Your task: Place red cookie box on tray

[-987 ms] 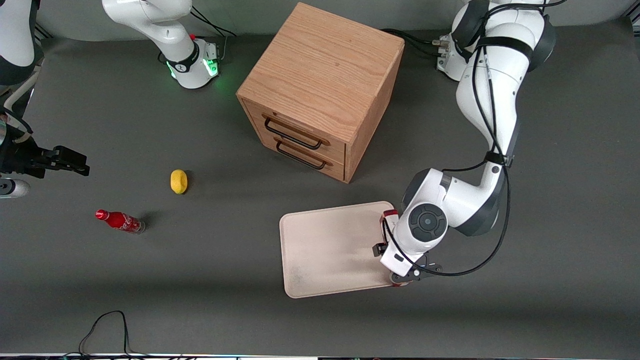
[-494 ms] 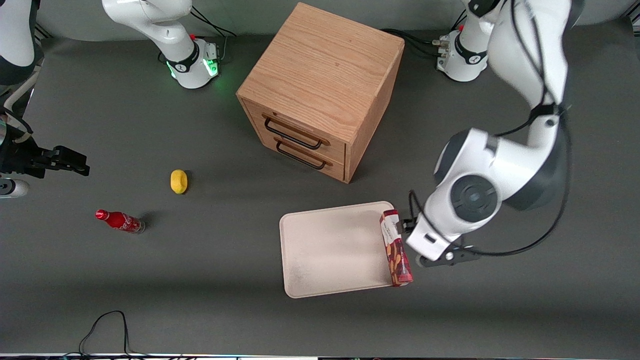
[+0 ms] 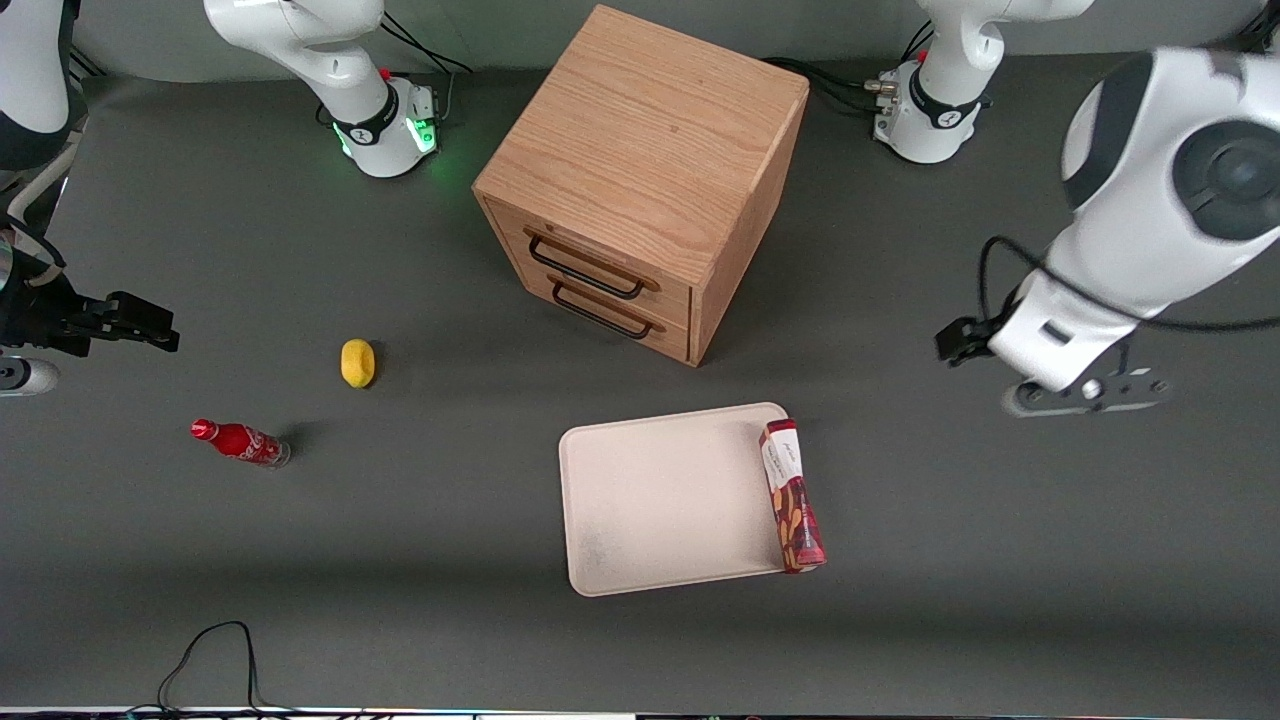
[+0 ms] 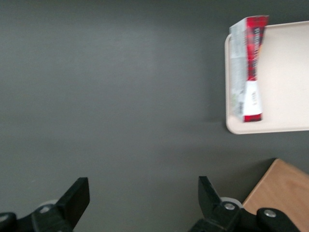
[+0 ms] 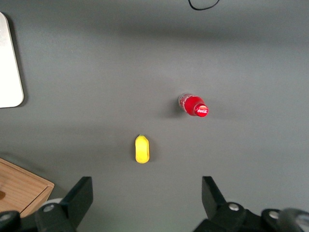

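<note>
One worktop (image 3: pixel 400 560), dark grey, carries everything. Wooden drawer cabinet (image 3: pixel 640 170) sits mid-worktop toward the edge farthest from the front camera, two black handles facing the camera. Tray (image 3: pixel 660 500) lies nearer the camera-side edge than the cabinet. Red cookie box (image 3: pixel 793 496) lies flat along the tray's edge at the working arm's end; it looks to rest on the rim there, maybe overhanging slightly, can't tell for sure. Long axis runs roughly from the camera-side edge toward the cabinet, white-label end nearer the cabinet. Label text not readable.

Hand (image 4: pixel 140 203) hangs high above bare worktop, well apart from the box, toward the working arm's end and farther from the camera than the box. Fingers spread wide, nothing between them.

Judgement: placement looks done, or marginal if the box is riding the rim.

Lemon (image 3: pixel 357 362) and red soda bottle (image 3: pixel 240 442), Coca-Cola style script, sit toward the parked arm's end.
</note>
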Controlling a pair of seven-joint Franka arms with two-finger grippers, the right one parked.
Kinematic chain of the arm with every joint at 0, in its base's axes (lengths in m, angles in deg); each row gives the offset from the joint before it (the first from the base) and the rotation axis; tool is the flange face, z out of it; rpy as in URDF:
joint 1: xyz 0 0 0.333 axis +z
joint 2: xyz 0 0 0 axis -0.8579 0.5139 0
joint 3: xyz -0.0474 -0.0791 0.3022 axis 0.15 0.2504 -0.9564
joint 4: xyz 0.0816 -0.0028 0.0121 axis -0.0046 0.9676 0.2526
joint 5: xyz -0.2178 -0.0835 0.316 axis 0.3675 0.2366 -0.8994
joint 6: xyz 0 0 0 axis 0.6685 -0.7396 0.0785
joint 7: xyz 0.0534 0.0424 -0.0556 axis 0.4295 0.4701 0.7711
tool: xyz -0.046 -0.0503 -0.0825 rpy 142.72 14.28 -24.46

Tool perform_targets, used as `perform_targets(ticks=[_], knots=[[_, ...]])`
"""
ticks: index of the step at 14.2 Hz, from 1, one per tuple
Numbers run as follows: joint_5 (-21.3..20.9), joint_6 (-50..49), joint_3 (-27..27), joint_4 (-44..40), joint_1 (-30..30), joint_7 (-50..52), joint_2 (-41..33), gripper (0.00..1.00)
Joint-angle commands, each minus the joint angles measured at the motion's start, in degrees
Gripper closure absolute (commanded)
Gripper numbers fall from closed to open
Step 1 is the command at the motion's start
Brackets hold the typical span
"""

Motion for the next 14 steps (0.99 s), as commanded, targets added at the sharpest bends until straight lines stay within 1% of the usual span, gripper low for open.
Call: perform_targets(ticks=[1,2,3,5,6,7,8,9,10,14], knots=[[0.38,-2.52,-8.29,4.97,-4.72,-5.85,-6.34,0.00],[0.64,-3.51,-11.65,4.61,-5.36,-8.15,-6.78,0.00],[0.64,-3.96,-13.16,4.35,-4.93,-9.65,-7.30,0.00],[0.12,-6.93,-13.18,2.69,-3.36,-11.60,-7.75,0.00],[0.11,-8.34,-12.74,1.55,-1.78,-11.86,-7.58,0.00],[0.38,-8.35,-10.74,1.36,0.85,-11.87,-7.57,0.00],[0.55,-8.01,-7.32,1.27,4.53,-11.78,-7.40,0.00],[0.55,-7.48,-5.03,1.27,7.18,-11.78,-7.05,0.00],[0.64,-7.30,-4.31,1.27,8.07,-11.69,-6.87,0.00],[0.73,-7.12,-4.65,1.27,7.99,-11.69,-6.17,0.00]])
